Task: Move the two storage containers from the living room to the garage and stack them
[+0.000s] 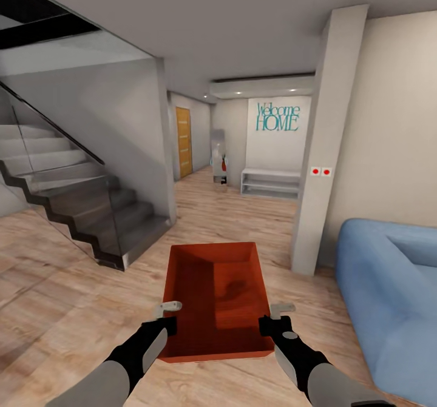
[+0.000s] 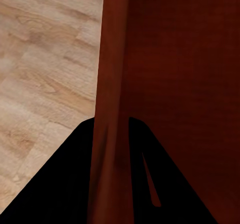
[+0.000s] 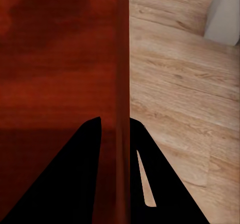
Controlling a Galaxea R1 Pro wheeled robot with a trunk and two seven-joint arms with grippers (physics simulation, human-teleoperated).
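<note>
From head height we look forward down the hallway; our wrist views sit close against the storage container (image 1: 215,295) walls, shared with it.

My right gripper (image 3: 116,129) pinching the red bin (image 3: 60,58) wall, one finger each side, wood floor (image 3: 180,98) beside

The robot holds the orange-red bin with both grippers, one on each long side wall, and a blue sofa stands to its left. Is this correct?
Not quite: the blue sofa stands to the robot's right, as the head view shows. The rest holds: the left gripper and the right gripper each clamp a long side wall of the orange-red bin.
</note>
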